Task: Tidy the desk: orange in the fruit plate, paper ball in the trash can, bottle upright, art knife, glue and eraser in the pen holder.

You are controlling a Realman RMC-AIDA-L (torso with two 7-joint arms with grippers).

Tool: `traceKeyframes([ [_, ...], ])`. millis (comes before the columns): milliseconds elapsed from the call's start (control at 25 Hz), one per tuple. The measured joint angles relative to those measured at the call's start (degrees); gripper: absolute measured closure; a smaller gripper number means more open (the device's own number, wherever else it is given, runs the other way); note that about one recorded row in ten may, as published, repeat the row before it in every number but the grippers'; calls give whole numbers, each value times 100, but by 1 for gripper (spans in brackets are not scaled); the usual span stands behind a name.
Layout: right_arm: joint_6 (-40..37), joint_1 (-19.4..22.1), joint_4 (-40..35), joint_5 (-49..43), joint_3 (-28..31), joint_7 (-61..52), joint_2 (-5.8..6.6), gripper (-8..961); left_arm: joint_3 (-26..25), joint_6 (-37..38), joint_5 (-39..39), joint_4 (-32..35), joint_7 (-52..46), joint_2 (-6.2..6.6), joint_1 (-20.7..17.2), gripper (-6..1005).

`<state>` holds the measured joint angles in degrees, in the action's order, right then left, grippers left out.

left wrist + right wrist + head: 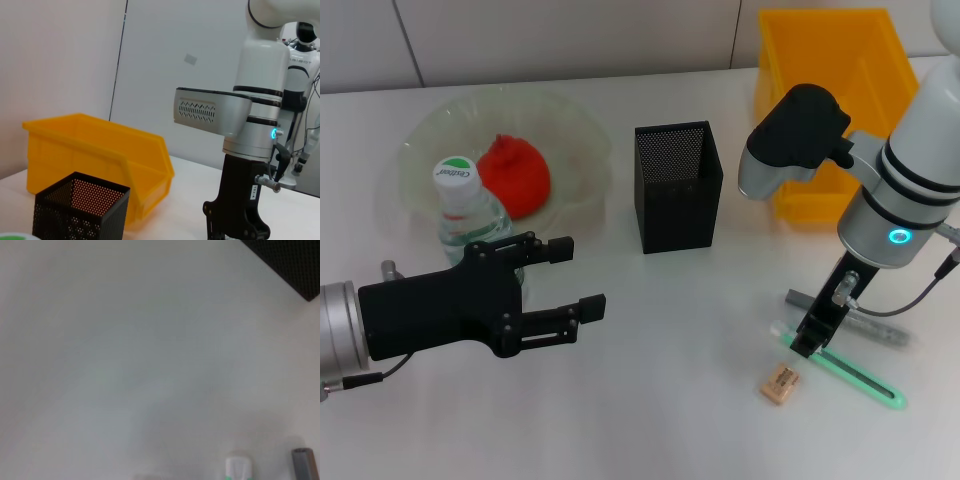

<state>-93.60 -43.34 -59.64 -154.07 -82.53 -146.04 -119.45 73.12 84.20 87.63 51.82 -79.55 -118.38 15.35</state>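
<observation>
My right gripper reaches down to the desk at the white end of the mint-green art knife. The grey glue lies just behind it and the tan eraser just in front. My left gripper is open and empty, hovering low at the front left, in front of the upright bottle. The orange sits in the fruit plate. The pen holder stands mid-desk, with the trash can at the back right. No paper ball is in view.
The left wrist view shows the trash can, the pen holder and my right arm. The right wrist view shows bare desk, a corner of the pen holder, the knife's end and the glue's end.
</observation>
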Motion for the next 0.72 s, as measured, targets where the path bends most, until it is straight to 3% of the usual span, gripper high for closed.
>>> traceKeyframes([
  [320, 1, -24, 3, 0, -8, -10, 0, 787, 0, 0, 0, -5, 1, 0, 24, 210],
  [720, -1, -33, 76, 0, -5, -12, 2, 828, 0, 0, 0, -14, 8, 0, 40, 210],
])
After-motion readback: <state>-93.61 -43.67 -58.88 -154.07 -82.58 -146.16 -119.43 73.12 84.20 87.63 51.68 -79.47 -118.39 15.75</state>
